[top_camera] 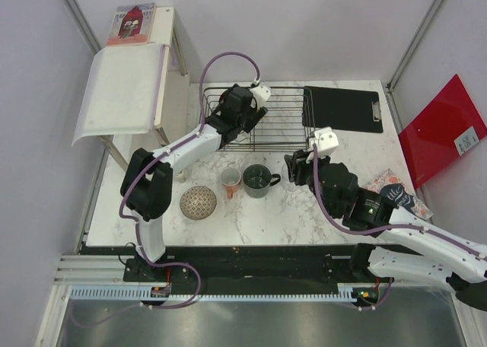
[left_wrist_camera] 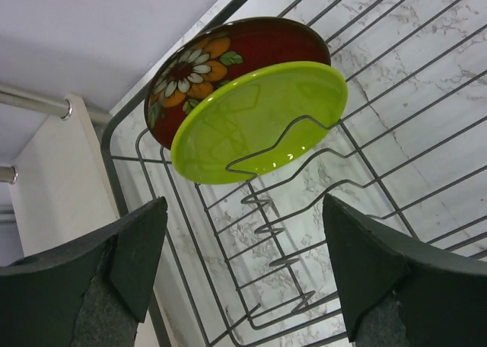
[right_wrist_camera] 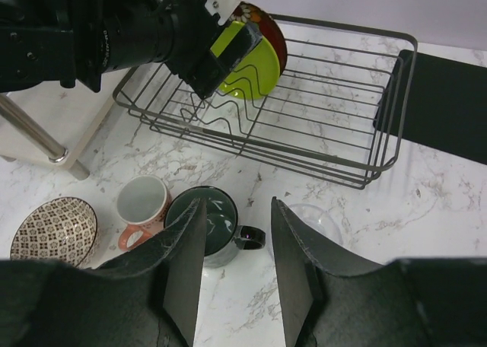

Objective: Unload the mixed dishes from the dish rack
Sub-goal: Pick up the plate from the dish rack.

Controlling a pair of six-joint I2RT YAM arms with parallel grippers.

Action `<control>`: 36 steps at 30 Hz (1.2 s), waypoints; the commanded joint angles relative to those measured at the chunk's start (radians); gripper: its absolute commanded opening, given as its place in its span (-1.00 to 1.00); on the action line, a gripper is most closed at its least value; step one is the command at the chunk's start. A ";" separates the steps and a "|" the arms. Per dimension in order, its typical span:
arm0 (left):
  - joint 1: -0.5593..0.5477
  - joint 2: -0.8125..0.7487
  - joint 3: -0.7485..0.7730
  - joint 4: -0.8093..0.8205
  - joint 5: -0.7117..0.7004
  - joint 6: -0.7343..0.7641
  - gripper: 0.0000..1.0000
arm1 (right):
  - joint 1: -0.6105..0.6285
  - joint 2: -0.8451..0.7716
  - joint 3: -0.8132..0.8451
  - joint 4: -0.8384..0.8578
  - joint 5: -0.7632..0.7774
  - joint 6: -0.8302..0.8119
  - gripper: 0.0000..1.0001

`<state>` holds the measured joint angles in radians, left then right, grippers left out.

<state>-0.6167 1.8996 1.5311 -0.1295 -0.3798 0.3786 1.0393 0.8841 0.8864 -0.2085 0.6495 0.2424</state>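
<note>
The dish rack, a rectangular dark wire basket, sits at the far side of the marble table. The black clipboard lies at its right end.

2 dishes are in the rack, at its left end. The lime-green plate, round and glossy, stands on edge in the wire dividers. The dark red bowl, painted with white and orange flowers, stands on edge just behind it. The left gripper hovers over that end, jaws spread wide, gripping nothing.

4 dishes stand upright on the table in front of the rack. From left to right they are the small patterned bowl, the orange-red cup, the dark grey mug and the clear glass. The right gripper hangs above the mug and glass, jaws partly apart, empty.
</note>
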 commanded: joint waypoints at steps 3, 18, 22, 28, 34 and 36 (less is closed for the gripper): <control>0.060 -0.016 0.052 0.102 0.073 -0.056 0.65 | -0.001 0.004 -0.015 0.026 0.082 0.018 -0.09; 0.245 -0.031 -0.011 0.099 0.343 -0.234 0.54 | -0.002 0.039 -0.024 0.018 0.079 0.058 -0.09; 0.262 -0.017 -0.022 0.125 0.419 -0.245 0.53 | -0.002 0.036 -0.029 0.018 0.079 0.063 -0.09; 0.264 0.044 0.012 0.157 0.433 -0.205 0.50 | -0.004 0.039 -0.050 0.018 0.081 0.087 -0.10; 0.264 0.082 0.015 0.205 0.466 -0.176 0.48 | -0.004 0.039 -0.064 0.023 0.082 0.092 -0.10; 0.264 0.101 0.020 0.212 0.473 -0.164 0.47 | -0.007 0.044 -0.066 0.021 0.081 0.093 -0.10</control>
<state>-0.3534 1.9690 1.5097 0.0101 0.0517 0.1883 1.0367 0.9295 0.8265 -0.1989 0.7136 0.3195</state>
